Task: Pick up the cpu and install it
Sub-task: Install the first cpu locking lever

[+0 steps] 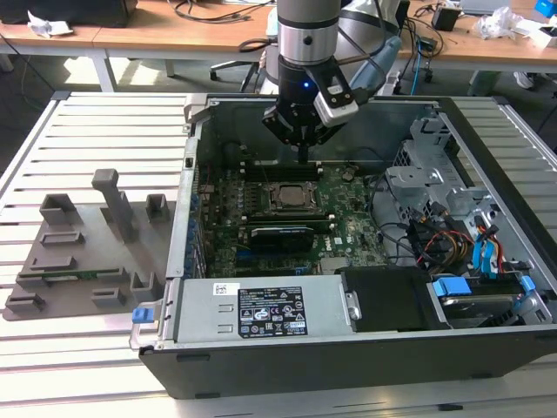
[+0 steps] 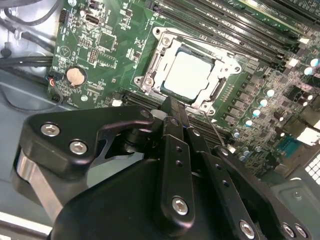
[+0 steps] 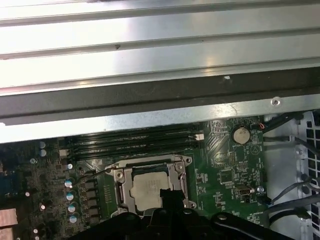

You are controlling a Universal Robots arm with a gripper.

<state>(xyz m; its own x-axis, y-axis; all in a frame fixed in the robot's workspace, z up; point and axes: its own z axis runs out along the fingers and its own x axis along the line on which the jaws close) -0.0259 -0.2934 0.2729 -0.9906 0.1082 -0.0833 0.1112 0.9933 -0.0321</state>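
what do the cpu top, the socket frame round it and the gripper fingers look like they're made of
The cpu top looks like matte silvery-grey metal: flat, pale, evenly dull. The socket frame looks like bright bare metal, probably steel, with shiny stamped edges. The gripper fingers look like black-finished metal, likely anodised, with a smooth satin sheen and silver screw heads; hard plastic cannot be ruled out.

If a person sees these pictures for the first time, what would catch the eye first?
Probably the open computer case lying on the slatted table, its green motherboard exposed. Next, the arm's black end effector poised above the cpu, which sits in the metal-framed socket.
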